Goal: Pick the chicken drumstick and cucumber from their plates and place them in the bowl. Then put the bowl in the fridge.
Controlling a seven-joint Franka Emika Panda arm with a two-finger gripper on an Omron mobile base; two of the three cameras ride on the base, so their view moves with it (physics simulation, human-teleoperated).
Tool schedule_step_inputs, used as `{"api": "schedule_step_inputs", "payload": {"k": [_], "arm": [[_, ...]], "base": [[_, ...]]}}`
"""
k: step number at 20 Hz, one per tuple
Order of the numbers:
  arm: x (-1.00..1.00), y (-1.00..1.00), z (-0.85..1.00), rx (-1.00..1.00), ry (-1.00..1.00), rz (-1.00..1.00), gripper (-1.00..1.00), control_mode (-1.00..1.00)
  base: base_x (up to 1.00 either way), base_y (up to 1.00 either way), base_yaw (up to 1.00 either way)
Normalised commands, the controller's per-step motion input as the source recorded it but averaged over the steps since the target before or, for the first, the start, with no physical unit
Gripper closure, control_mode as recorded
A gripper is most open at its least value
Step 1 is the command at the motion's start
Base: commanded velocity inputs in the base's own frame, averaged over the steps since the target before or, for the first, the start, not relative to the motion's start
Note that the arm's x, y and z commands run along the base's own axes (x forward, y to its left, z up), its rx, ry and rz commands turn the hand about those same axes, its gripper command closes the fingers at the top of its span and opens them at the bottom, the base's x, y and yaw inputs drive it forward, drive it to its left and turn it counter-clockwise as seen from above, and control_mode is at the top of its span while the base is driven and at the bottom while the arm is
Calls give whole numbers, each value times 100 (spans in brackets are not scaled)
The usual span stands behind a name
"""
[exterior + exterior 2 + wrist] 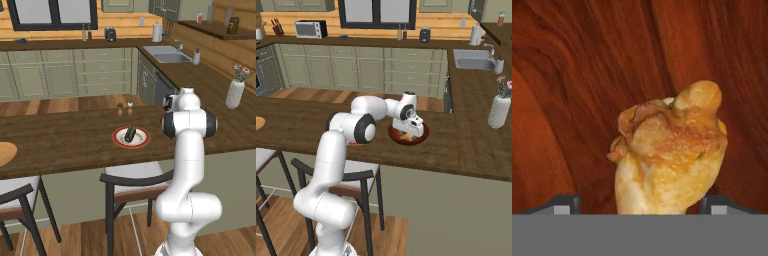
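Close to me, the white arm bends over the dark wooden tabletop [466, 145], and its gripper [415, 126] hangs low over the reddish-brown bowl [423, 135]. From the camera on the hand I see the chicken drumstick [672, 155] lying on the dark inside of the bowl, and the two finger tips [566, 204] stand wide on each side of it, so the jaws are spread and, as far as I can judge, they do not pinch the meat. I think the step in hand is the release of the drumstick into the bowl. To do it well, the hand should rise straight up, with the jaws kept wide, so that a tip does not catch the meat or push the bowl. A little farther along the tabletop, the cucumber [130, 133] lies on the white plate with red rim [118, 140], waiting for its turn. Beyond it are the pale green cabinets [65, 75] and the sink [167, 54].
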Motion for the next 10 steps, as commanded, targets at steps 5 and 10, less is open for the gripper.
{"api": "schedule_step_inputs", "payload": {"k": [5, 10], "arm": [[-10, 21, 62, 3, 0, 2, -100, -100], [-42, 100, 13, -3, 0, 8, -100, -100]], "base": [[0, 0, 0], [0, 0, 0]]}}
